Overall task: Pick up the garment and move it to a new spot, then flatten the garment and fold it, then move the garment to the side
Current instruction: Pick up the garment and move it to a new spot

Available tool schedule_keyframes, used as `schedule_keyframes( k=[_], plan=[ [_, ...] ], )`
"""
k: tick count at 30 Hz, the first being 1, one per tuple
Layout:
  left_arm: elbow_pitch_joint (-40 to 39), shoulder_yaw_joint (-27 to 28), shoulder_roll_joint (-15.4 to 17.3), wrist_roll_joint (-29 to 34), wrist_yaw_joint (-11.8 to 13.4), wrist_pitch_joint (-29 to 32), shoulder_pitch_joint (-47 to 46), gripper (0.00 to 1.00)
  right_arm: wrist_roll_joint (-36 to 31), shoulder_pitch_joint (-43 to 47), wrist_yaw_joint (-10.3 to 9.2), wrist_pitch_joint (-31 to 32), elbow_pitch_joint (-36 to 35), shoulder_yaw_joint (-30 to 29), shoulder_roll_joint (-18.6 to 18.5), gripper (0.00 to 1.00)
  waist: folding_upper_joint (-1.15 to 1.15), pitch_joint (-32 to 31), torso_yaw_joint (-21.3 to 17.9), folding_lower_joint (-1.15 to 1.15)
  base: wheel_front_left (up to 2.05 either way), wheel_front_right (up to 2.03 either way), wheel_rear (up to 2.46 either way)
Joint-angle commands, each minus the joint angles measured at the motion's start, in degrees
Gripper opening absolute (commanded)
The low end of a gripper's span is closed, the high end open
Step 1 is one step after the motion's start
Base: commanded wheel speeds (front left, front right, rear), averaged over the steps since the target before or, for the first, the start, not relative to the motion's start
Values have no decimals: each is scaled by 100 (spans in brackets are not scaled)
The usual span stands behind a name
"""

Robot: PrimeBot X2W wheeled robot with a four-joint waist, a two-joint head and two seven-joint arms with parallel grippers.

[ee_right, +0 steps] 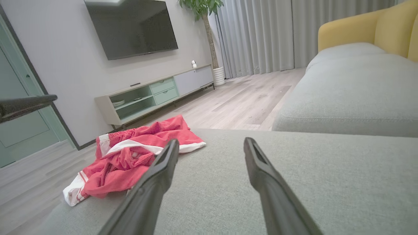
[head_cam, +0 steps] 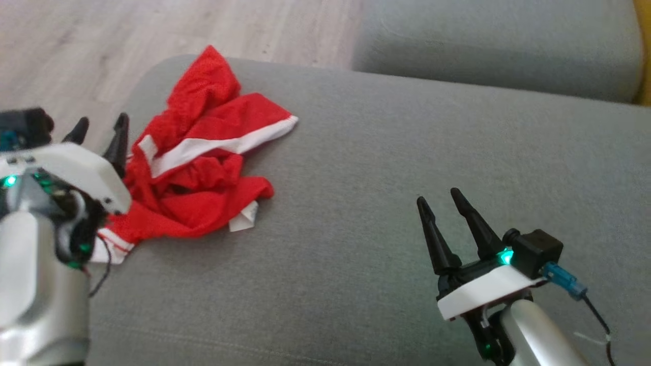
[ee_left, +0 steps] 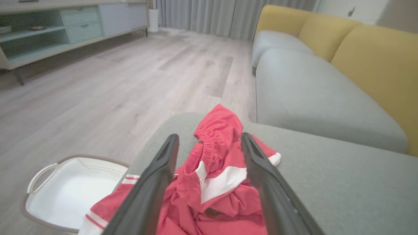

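Both arms reach forward: left fingers [head_cam: 120,140] open, seemingly over the garment [head_cam: 213,117]; right fingers [head_cam: 435,235] open, well apart.

Grey sofa [head_cam: 407,152], pale wood floor [head_cam: 152,30], wall-mounted TV [ee_right: 130,27]

Bright, even daylight — soft focus, wrist views bowed.
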Motion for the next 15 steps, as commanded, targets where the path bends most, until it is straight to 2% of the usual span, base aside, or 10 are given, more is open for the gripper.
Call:
schedule_keyframes(
  k=[1,2,5,15],
  plan=[
    [-34,224,283,-92,-50,196,-445,100,43,-336,-4,-61,-197,103,-91,100,0,192,-224,0,0,0,0],
    [310,211,458,-199,-111,584,-710,100,55,-387,-4,-61,-202,124,-150,100,0,296,-381,0,0,0,0],
    [825,182,693,-294,-171,969,-1067,100,84,-479,-4,-61,-212,149,-244,100,0,438,-612,0,0,0,0],
    [2381,32,1270,-229,-203,1635,-1781,100,199,-708,-4,-61,-256,215,-416,100,0,818,-1178,0,0,0,0]
  ],
)
